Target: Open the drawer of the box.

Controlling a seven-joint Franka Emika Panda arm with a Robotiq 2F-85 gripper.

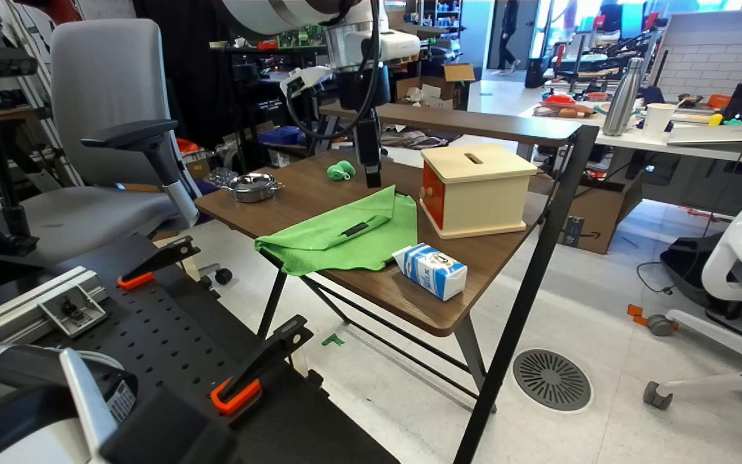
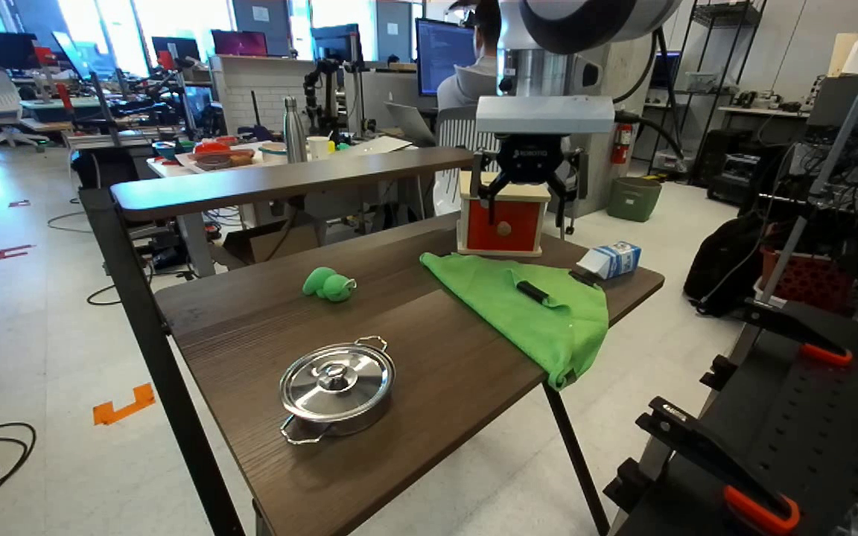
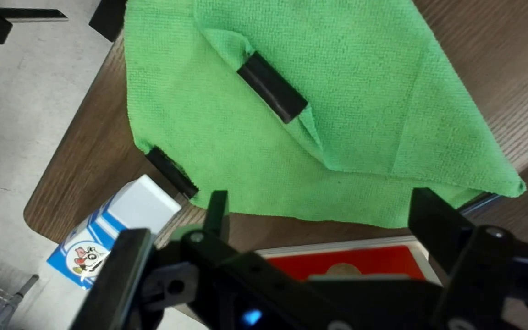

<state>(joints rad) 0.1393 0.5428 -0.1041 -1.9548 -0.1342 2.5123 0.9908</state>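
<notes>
Claw (image 2: pixel 526 221), black, two-fingered, gapes wide, empty — I'd guess to straddle that round tan wooden knob (image 3: pixel 343 269): flat red drawer (image 3: pixel 385 261), five o'clock in my wrist view!

The arm (image 2: pixel 545 71) hangs from the top edge of both exterior views. Its black gripper (image 2: pixel 526 221) points downward, the two fingers (image 3: pixel 433 222) spread wide apart.

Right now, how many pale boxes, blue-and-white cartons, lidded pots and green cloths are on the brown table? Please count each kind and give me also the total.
Pale box: 1
Blue-and-white carton: 1
Lidded pot: 1
Green cloth: 1
Total: 4
</notes>
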